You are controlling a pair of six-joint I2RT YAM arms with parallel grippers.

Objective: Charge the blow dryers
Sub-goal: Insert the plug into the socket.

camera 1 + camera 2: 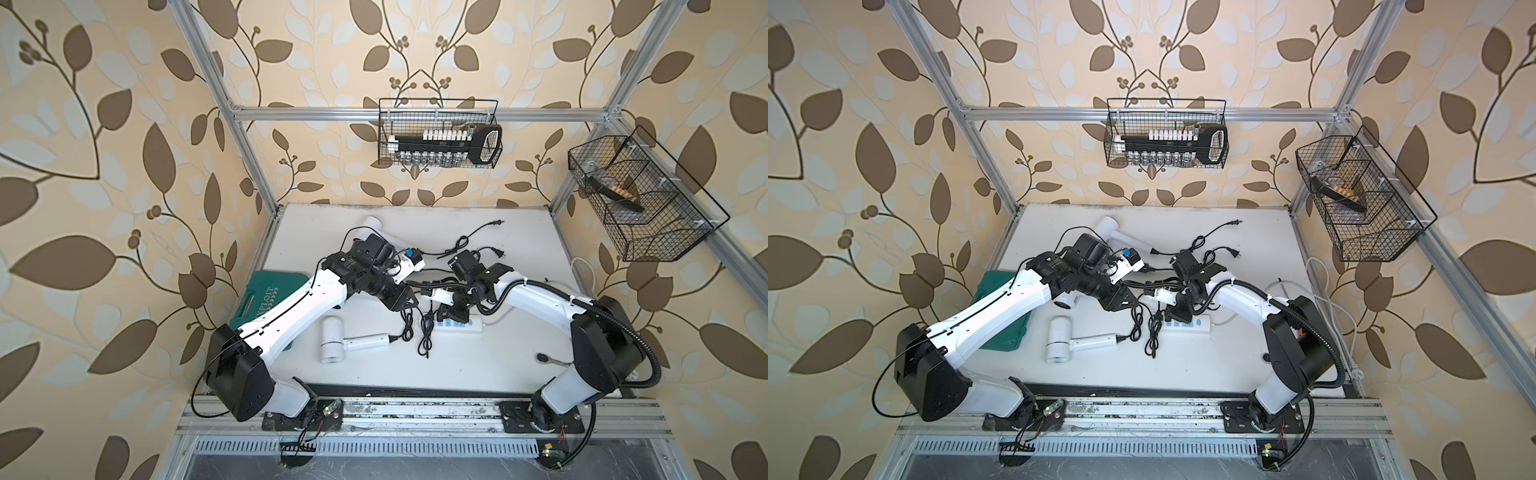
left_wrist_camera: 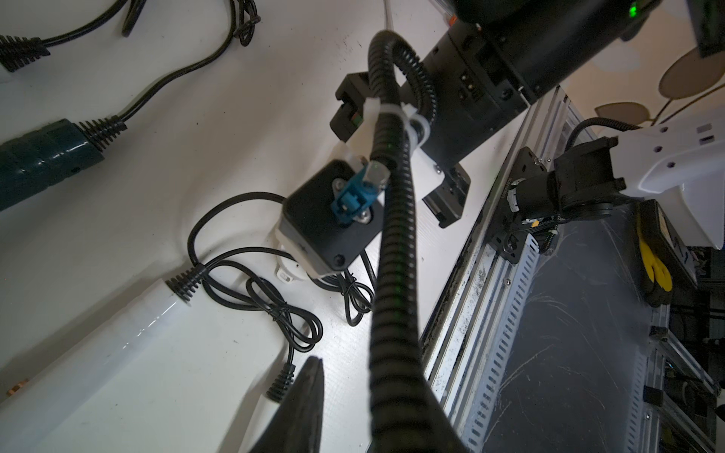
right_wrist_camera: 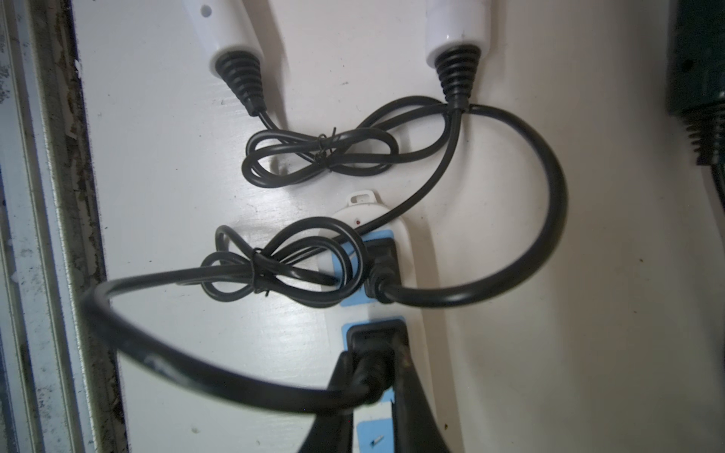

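- The right fingers [image 3: 410, 400] are pinched tight on a black plug [image 3: 372, 345] at a blue socket of the power strip [image 3: 396, 243].
- Left fingers [image 2: 310, 392]: only one tip shows clearly, above the tabletop [image 2: 274, 98], but they are part open and hold nothing.
- A white blow dryer [image 1: 332, 340] lies near the power strip.
- A second white blow dryer [image 1: 376, 223] lies at the back.
- The dark green blow dryer [image 2: 43, 157] lies on the tabletop, with only its handle showing.

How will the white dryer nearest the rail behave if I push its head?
The white dryer has a cylindrical head, so it probably rolls or pivots around its handle. Glossy shell looks slippery. Its thin tied cord is floppy and should trail.
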